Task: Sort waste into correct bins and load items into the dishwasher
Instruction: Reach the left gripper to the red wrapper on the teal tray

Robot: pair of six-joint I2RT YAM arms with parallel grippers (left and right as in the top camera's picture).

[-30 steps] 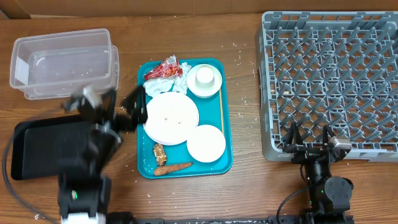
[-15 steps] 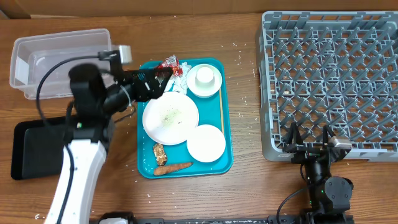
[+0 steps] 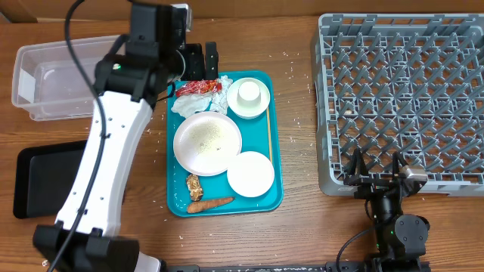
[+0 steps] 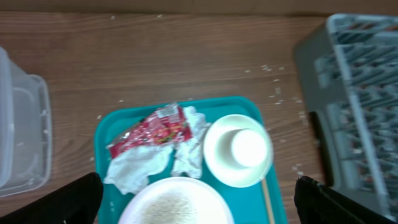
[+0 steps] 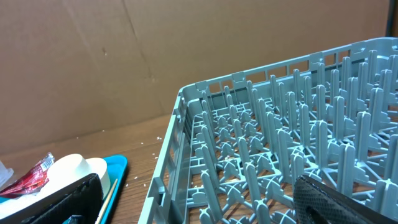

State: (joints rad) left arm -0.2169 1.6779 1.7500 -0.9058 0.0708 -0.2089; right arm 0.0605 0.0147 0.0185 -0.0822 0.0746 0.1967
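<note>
Overhead, the left gripper (image 3: 202, 63) hangs spread wide just beyond the red wrapper (image 3: 198, 88), which lies against the crumpled tissue (image 3: 187, 104) at the far end of the teal tray (image 3: 276, 198). It is probably lined up to take waste first (the clear tub (image 3: 76, 83) sits close left). The right gripper (image 3: 376, 172), also spread, waits empty at the near edge of the dish rack (image 3: 401, 91).
</note>
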